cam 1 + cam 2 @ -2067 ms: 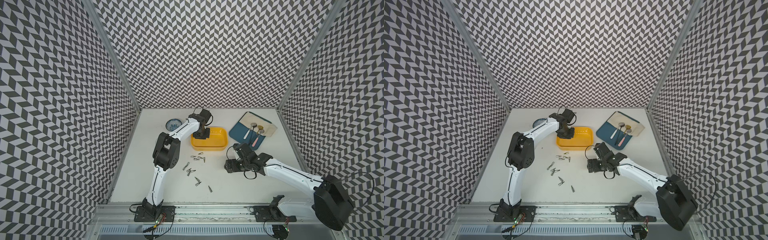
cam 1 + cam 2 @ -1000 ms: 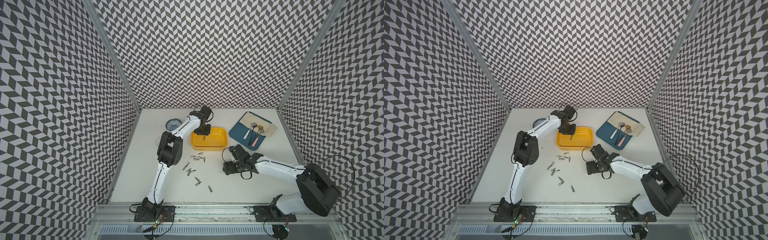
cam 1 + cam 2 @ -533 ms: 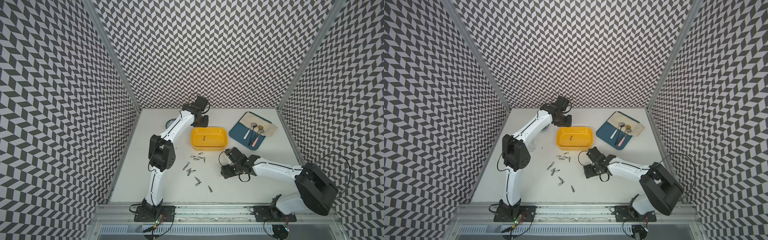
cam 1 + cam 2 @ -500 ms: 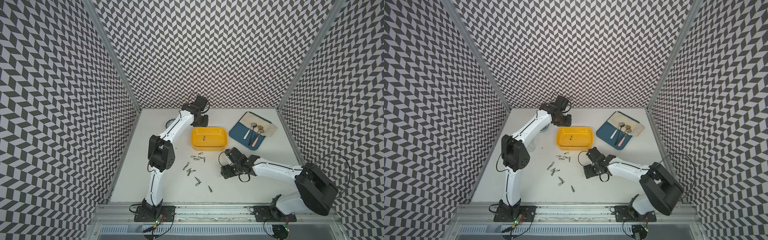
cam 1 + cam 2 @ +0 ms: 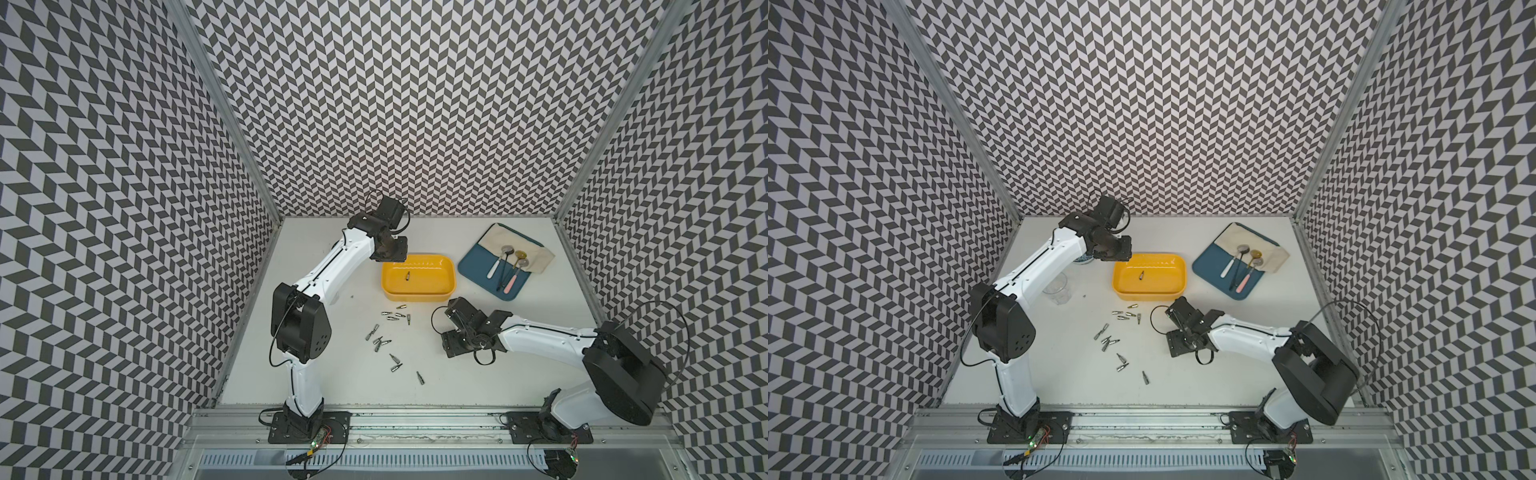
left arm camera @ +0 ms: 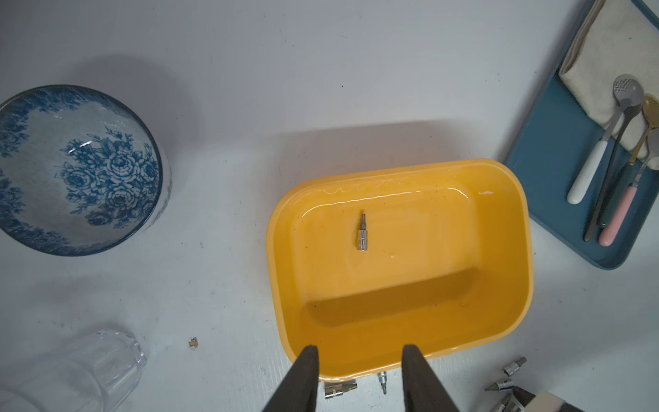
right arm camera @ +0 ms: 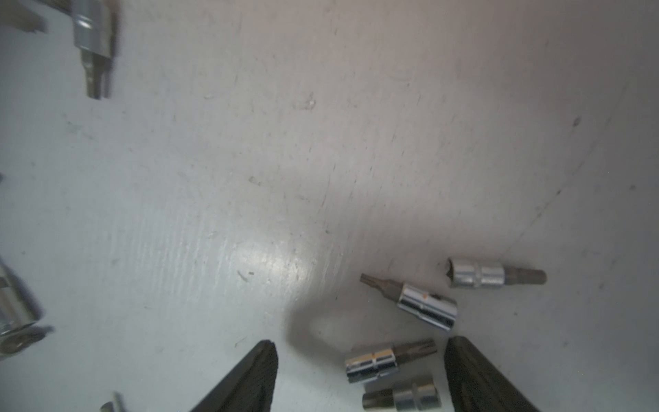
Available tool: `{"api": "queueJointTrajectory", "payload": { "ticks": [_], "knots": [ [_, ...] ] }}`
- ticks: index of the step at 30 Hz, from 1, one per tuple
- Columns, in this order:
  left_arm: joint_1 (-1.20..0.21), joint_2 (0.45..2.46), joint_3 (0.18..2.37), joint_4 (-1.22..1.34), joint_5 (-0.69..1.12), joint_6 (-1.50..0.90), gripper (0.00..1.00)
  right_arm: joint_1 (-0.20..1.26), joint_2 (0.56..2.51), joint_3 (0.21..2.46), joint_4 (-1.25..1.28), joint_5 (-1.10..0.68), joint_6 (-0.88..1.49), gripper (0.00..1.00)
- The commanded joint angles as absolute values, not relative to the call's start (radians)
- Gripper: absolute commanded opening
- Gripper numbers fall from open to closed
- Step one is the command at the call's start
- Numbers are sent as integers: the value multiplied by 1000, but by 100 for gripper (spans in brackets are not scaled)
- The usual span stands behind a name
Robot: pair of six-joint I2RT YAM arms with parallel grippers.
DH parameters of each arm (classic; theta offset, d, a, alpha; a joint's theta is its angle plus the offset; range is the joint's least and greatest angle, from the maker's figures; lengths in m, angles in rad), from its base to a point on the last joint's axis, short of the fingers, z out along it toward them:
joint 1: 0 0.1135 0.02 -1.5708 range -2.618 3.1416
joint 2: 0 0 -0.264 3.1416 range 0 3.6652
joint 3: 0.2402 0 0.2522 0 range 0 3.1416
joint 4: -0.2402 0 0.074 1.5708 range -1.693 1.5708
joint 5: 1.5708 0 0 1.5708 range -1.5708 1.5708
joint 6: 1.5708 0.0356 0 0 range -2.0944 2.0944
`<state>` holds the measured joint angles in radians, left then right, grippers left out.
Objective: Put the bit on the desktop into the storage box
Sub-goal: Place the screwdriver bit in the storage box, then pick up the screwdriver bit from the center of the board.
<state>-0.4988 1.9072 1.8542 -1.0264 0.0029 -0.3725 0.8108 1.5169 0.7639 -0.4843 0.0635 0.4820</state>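
Left arm (image 5: 332,270) has lifted off the storage box (image 5: 417,297) and is now high by its far-left corner; left jaws spread, empty. Box floor, covered two seconds back, is now in plain view. The bit (image 6: 362,232) lies flat on its far-left part: short chrome socket base, dark grey tip toward the far rim. Right arm (image 5: 540,338) has come down by the loose bits (image 5: 386,332) mid-worktop (image 5: 365,392). Right jaws spread wide, low over one of them, not pinching.
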Motion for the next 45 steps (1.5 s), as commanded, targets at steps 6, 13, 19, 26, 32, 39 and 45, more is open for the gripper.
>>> {"api": "queueJointTrajectory", "payload": {
  "ticks": [6, 13, 19, 26, 32, 39, 45],
  "knots": [
    [-497, 1829, 1779, -986, -14, -388, 42, 821, 1533, 776, -562, 122, 496, 78],
    [-498, 1810, 1751, -977, -15, -390, 42, 823, 1533, 785, -592, 154, 516, 75],
    [-499, 1776, 1711, -971, -22, -391, 42, 823, 1542, 792, -610, 186, 520, 75],
    [-502, 1729, 1656, -961, -22, -391, 42, 821, 1562, 811, -615, 222, 522, 72],
    [-502, 1693, 1613, -953, -22, -416, 42, 811, 1565, 819, -617, 242, 521, 68],
    [-505, 1659, 1580, -953, -26, -419, 42, 764, 1542, 806, -615, 236, 496, 63],
    [-509, 1631, 1552, -945, -24, -425, 42, 711, 1529, 786, -606, 225, 471, 63]
  ]
}}
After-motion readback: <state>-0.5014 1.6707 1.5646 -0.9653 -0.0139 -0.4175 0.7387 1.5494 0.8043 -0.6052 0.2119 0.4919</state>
